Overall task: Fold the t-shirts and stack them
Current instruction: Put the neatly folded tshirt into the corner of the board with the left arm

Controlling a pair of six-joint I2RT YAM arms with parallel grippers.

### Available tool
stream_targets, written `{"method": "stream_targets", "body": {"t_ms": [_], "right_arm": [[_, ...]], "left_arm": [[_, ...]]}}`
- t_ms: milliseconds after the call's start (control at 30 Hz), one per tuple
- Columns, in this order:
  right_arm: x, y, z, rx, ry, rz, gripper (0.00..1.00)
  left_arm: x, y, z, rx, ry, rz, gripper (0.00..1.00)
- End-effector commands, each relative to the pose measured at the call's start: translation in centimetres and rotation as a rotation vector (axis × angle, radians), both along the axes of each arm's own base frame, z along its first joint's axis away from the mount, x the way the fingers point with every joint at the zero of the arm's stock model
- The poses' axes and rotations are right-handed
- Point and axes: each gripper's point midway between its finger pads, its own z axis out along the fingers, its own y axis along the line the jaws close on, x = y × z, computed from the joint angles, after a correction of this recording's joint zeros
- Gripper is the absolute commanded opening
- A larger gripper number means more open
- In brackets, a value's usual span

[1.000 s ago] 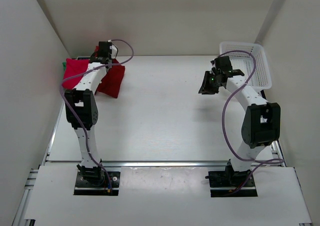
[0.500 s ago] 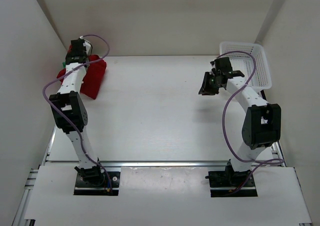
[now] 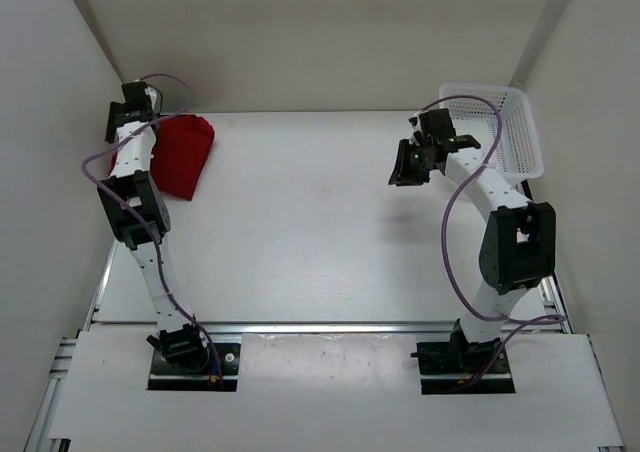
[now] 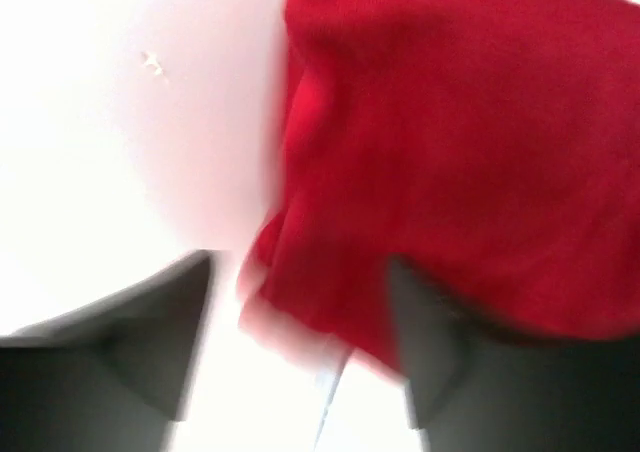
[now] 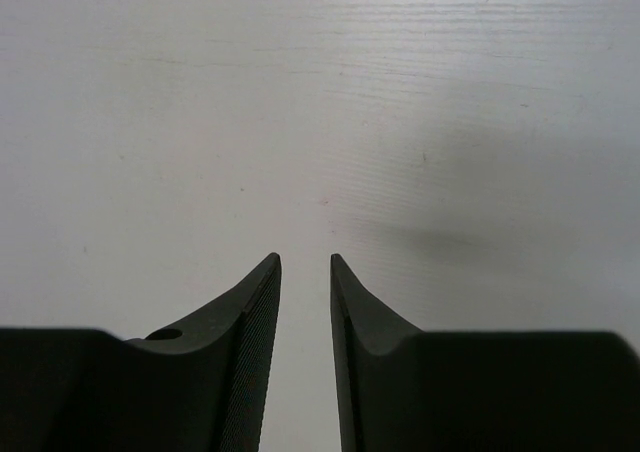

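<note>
The red cloth t-shirt lies folded at the far-left corner of the white table, its left part hidden behind the left arm; a flat, roughly rectangular fold is visible, so I judge it folded rather than crumpled, though the overhead view is too coarse to be sure. No other shirt can be made out clearly, but this one has been laid on the stack in that corner. The white plastic mesh basket stands at the far-right corner; its contents cannot be read from here. The left gripper sits high at the far-left edge beside the shirt, close to the left wall; its wrist view is blurred, the two dark fingers stand spread, and red fabric fills the right part of the frame beyond them, some of it seeming to reach between the tips, but whether they have hold of the cloth I cannot tell. The right gripper hangs over bare table just left of the basket, fingers nearly pressed together with a thin gap and nothing between them. Judgement: this shirt is already folded and stacked. Room: the shirt is hemmed by the left and back walls, leaving little clearance there, whereas the table's centre offers wide open surface for spreading cloth, within reach of both arms.
</note>
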Motion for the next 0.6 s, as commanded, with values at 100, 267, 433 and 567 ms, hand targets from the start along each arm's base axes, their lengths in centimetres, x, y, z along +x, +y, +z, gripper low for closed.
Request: {"method": "stream_targets", "body": {"t_ms": [100,267,433,567], "right_arm": [[0.4,1.3,1.8,0.009,-0.05,0.066,0.32],[0.1,1.6,3.0,0.031,-0.073,0.076,0.32],[-1.0,0.2,4.7,0.0,-0.096,0.056,0.34],[-3.1,-1.8,5.8,0.007,-0.081,0.009,0.4]], "left_arm": [[-2.0,3.1,2.7,0.018,-0.058,0.129,0.99],[-2.5,1.2,5.1,-0.027,-0.096,0.081,0.99],[-4.0,-7.8,7.2,-0.19,-0.098,-0.175,0.99],[-7.8,-19.0,6.0,-0.314,0.035,-0.465,0.99]]}}
